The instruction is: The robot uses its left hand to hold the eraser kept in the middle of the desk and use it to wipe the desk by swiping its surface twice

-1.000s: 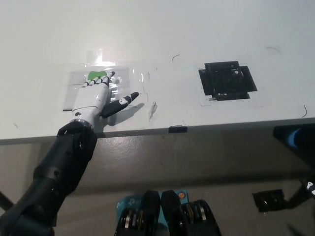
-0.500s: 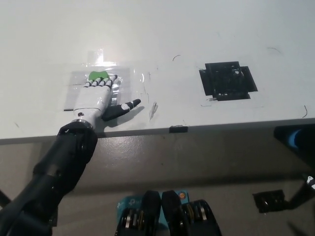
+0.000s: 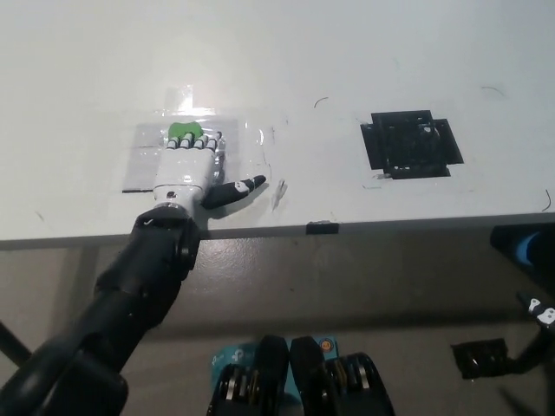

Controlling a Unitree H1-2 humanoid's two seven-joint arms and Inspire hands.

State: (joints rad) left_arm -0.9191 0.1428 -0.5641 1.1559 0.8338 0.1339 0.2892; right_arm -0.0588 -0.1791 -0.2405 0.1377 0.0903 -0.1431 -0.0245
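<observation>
A small green eraser (image 3: 182, 133) lies on a patch of clear tape on the white desk (image 3: 286, 61), left of the middle. My white left hand (image 3: 192, 166) lies flat on the desk just behind it, palm down. Its fingertips (image 3: 196, 141) rest on the eraser's near edge and hide part of it. The thumb sticks out to the right, away from the eraser, so nothing is gripped. Only part of my right hand shows, at the right edge of the head view.
A black taped square (image 3: 412, 143) sits on the desk to the right. The desk's front edge (image 3: 390, 225) runs across the picture just behind my wrist, with a small black tab (image 3: 321, 227) on it. The floor lies below.
The whole picture shifted slightly as the camera moved. My left hand slid forward and a little right, and its fingers bent down onto the eraser. The eraser stayed in place.
</observation>
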